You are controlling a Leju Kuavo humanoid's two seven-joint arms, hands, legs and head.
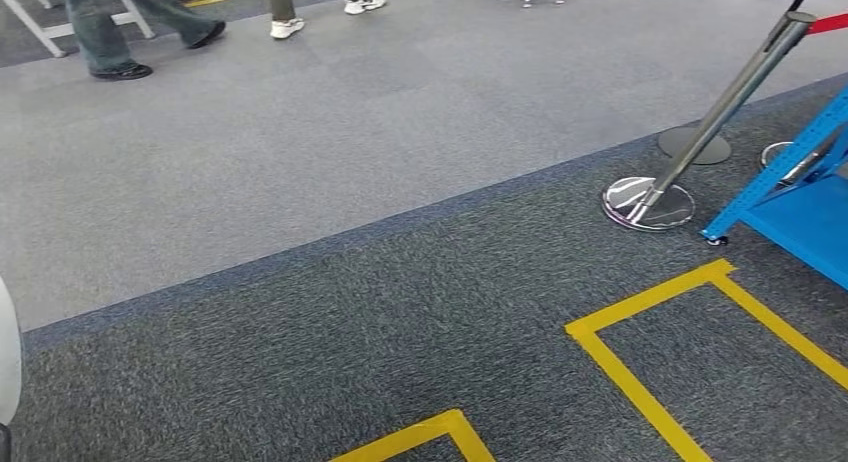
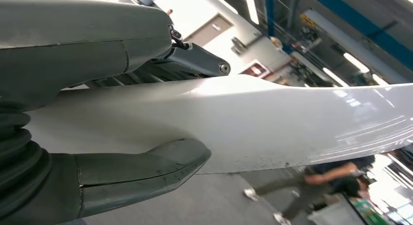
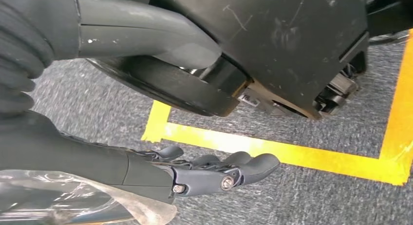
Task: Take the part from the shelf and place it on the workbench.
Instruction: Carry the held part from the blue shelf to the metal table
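Carrying is the step, I judge: left hand (image 2: 97, 113) clamps the glossy white curved plastic part (image 2: 272, 122). Right hand (image 3: 146, 152) hangs apart, empty. Blue metal shelf (image 1: 800, 197) sits at three o'clock; walk steadily, grip firm.

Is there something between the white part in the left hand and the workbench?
That cannot be told: the left hand holds the white part, and the head view shows carpet, yellow tape, a stanchion and a blue shelf.
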